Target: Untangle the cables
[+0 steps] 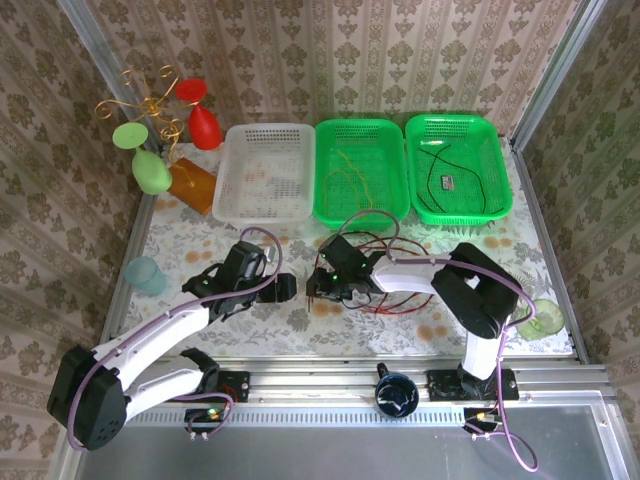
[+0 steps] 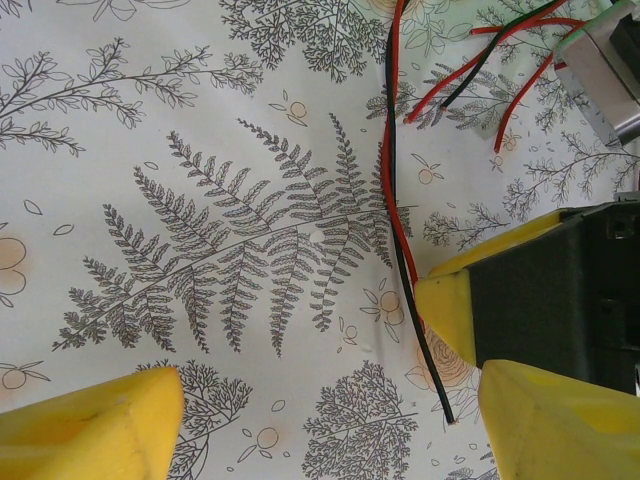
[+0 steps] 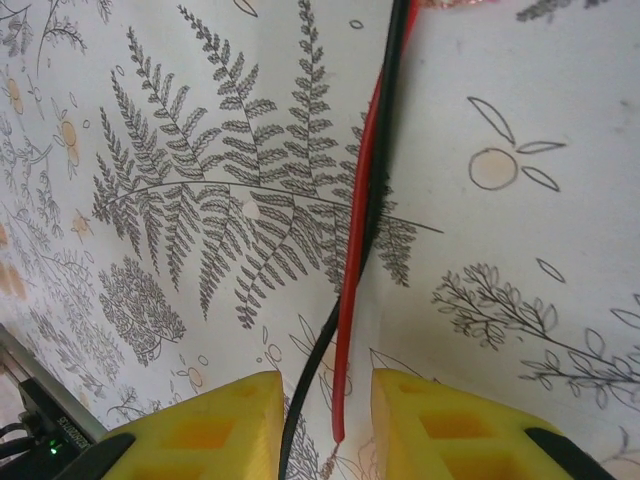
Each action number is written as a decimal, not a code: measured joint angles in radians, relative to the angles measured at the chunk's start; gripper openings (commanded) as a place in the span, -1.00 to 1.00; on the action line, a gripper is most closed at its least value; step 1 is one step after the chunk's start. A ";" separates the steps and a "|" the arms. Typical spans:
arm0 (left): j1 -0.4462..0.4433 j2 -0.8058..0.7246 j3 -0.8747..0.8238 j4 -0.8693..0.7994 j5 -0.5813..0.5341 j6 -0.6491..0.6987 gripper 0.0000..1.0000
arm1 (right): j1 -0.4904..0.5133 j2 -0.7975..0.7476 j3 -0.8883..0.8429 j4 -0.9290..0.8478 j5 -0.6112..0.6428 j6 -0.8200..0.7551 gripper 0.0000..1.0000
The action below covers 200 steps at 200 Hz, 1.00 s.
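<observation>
1. Yellow pads (image 3: 220, 430) of the right gripper (image 3: 325, 430) stand slightly apart. They straddle the red and black cables (image 3: 365, 200) near their free ends without visibly pinching them, probably lined up to close on the pair.
2. Left gripper (image 2: 330, 405): spread wide and empty, hovering above the table (image 2: 150, 100) just beside the same two strands. It seems placed to draw one strand away while the other arm anchors.
3. The remaining tangle lies mid-table under the right arm, in red loops (image 1: 400, 305).
4. Containers:
   - Middle green basket (image 1: 322, 165): holds a yellow-olive cable (image 1: 345, 180).
   - Right green basket (image 1: 500, 165): holds a black cable (image 1: 437, 165) and a small dark object.
   - White basket (image 1: 228, 175): contents too faint to identify.
</observation>
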 measured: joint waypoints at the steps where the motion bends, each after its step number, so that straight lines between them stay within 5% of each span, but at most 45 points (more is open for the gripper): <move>1: 0.000 0.000 0.000 0.000 0.000 0.000 0.56 | 0.000 0.000 0.000 0.001 0.000 0.000 -0.40; 101: 0.001 0.000 0.000 0.000 0.000 0.000 0.57 | 0.000 0.042 0.005 0.013 -0.005 0.007 -0.77; 131: 0.008 0.000 0.000 0.000 0.004 0.000 0.57 | 0.001 0.042 0.010 0.013 -0.005 0.004 -0.45; 200: 0.008 0.000 0.000 -0.001 0.008 0.000 0.58 | 0.004 0.034 0.043 -0.047 0.028 -0.035 -0.48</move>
